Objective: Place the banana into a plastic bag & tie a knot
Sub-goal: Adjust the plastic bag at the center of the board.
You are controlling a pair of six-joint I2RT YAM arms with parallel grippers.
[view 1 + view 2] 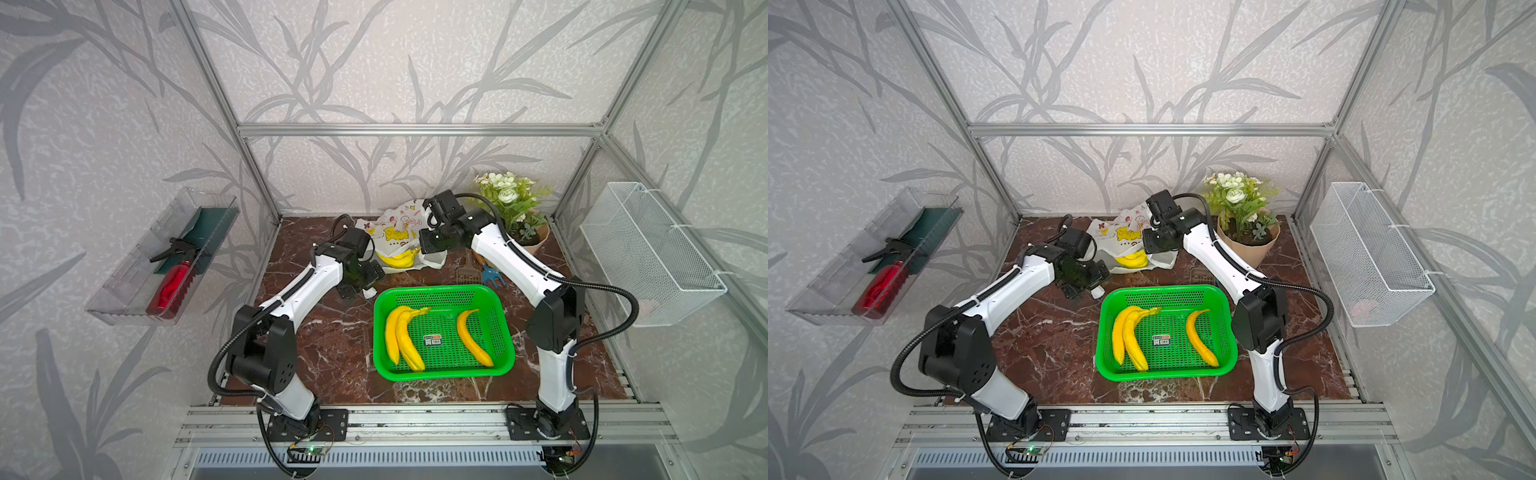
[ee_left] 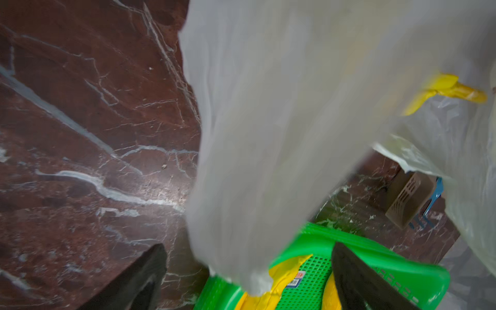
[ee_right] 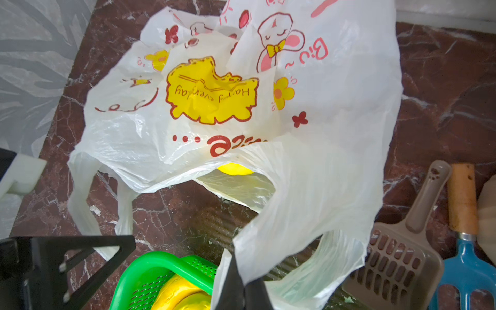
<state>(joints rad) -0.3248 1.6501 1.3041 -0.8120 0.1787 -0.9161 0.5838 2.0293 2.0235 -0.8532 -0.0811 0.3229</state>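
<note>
— What is taking up the most room?
— Your dark red marble table top is carrying everything. The green plastic basket with holes is sitting near the front, keeping three spare yellow bananas together.

— And the bag?
— The thin white plastic bag with cartoon rabbits is lying just behind the basket. Two yellow bananas are lying inside it, peeking out at the mouth.

— What are the grippers doing?
— Your right gripper is pinching one bag handle tight and lifting it, ready for tying, I think. Your left gripper is standing wide and gripping nothing. The other handle is hanging loose between its fingers. You are not tying anything yet.
</note>
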